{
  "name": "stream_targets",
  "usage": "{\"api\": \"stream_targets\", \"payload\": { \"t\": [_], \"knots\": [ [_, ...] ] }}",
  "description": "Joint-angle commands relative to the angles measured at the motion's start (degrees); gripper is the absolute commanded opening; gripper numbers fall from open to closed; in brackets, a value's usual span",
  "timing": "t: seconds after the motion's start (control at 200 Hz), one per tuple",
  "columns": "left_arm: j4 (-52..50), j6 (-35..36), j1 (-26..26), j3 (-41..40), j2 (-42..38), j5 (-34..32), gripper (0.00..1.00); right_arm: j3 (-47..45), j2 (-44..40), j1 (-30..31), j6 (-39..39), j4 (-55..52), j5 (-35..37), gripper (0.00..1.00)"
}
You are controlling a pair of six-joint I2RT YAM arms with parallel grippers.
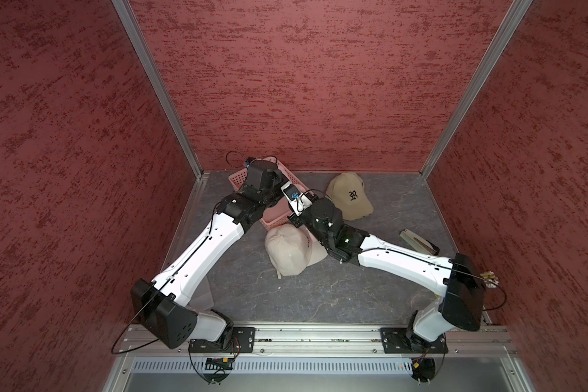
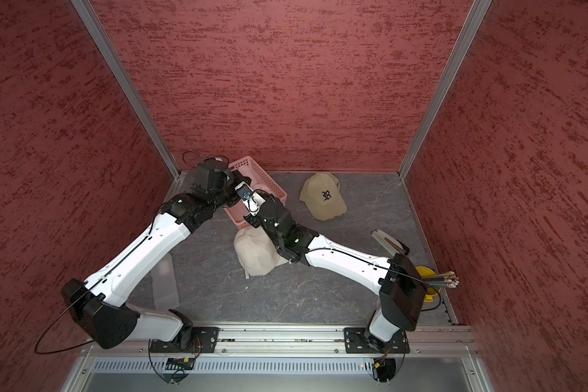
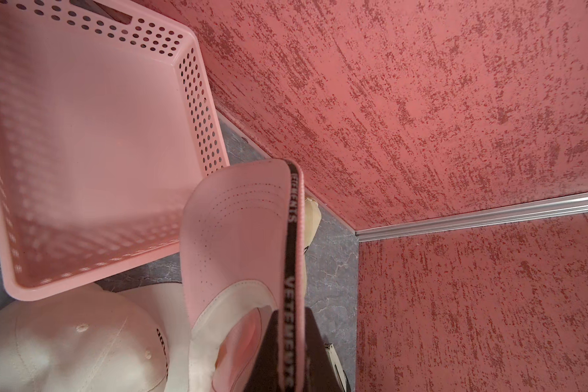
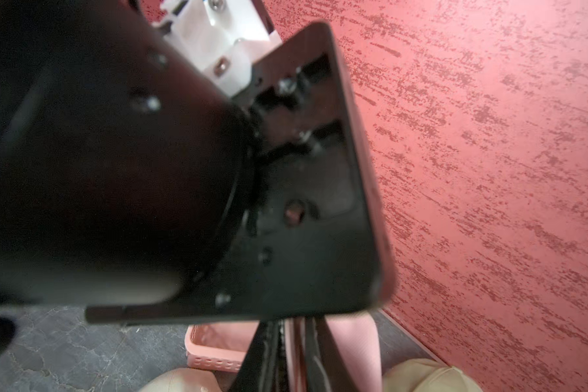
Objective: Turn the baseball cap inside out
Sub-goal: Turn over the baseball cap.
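In the left wrist view the pink baseball cap (image 3: 235, 237) hangs brim outward, and a black lettered band runs along its edge. My left gripper (image 3: 294, 317) is shut on that banded edge. In the right wrist view my right gripper (image 4: 291, 339) has its two dark fingers pressed together on a fold of the same pink cap (image 4: 353, 346). The left arm's black wrist fills most of that view. In both top views the two wrists meet over the near corner of the basket (image 1: 296, 180) and hide the cap.
The pink perforated basket (image 3: 197, 101) stands at the back left. A cream cap (image 1: 287, 251) lies just in front of it, and a tan cap with a black letter (image 1: 348, 197) lies at the back right. A metal stapler-like tool (image 1: 418, 242) and a yellow pencil cup (image 2: 428, 281) sit at the right.
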Motion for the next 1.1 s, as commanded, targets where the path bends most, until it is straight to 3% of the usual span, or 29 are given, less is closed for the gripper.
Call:
{"api": "stream_targets", "payload": {
  "t": [0.0, 0.1, 0.306, 0.436, 0.536, 0.631, 0.867, 0.977, 1.097],
  "knots": [
    [1.8, 5.2, 0.3, -1.3, -3.9, 5.3, 0.27, -1.2, -3.8, -3.5, 2.6, 0.5, -0.6, 0.10],
    [5.0, 17.2, 3.6, -1.4, -5.0, 13.7, 0.48, -3.6, -7.5, -6.0, 4.8, -0.9, -7.1, 0.08],
    [-2.3, 46.5, 11.4, 2.1, -4.9, 30.4, 0.58, -7.0, -15.9, -15.8, 10.8, -6.4, -27.9, 0.07],
    [-1.6, 60.5, 14.2, -2.6, -6.4, 40.7, 0.64, -7.3, -19.1, -20.4, 11.9, -8.4, -42.8, 0.07],
    [1.4, 66.0, 15.4, -6.7, -7.4, 46.2, 0.68, -6.7, -20.1, -22.8, 11.3, -10.6, -53.8, 0.08],
    [1.8, 69.2, 15.5, -7.0, -7.3, 47.1, 0.70, -5.2, -20.1, -24.0, 9.9, -13.7, -62.5, 0.08],
    [-2.4, 74.1, 15.2, -4.3, -6.4, 54.2, 0.71, -4.0, -19.6, -24.5, 8.4, -15.6, -68.9, 0.07],
    [-6.0, 76.3, 13.0, -3.6, -5.8, 56.5, 0.66, -4.4, -19.0, -24.6, 9.8, -13.0, -69.7, 0.07],
    [-9.7, 77.4, 9.1, -2.8, -4.6, 55.3, 0.48, -4.3, -17.7, -24.7, 11.4, -9.9, -69.4, 0.07]
  ]
}}
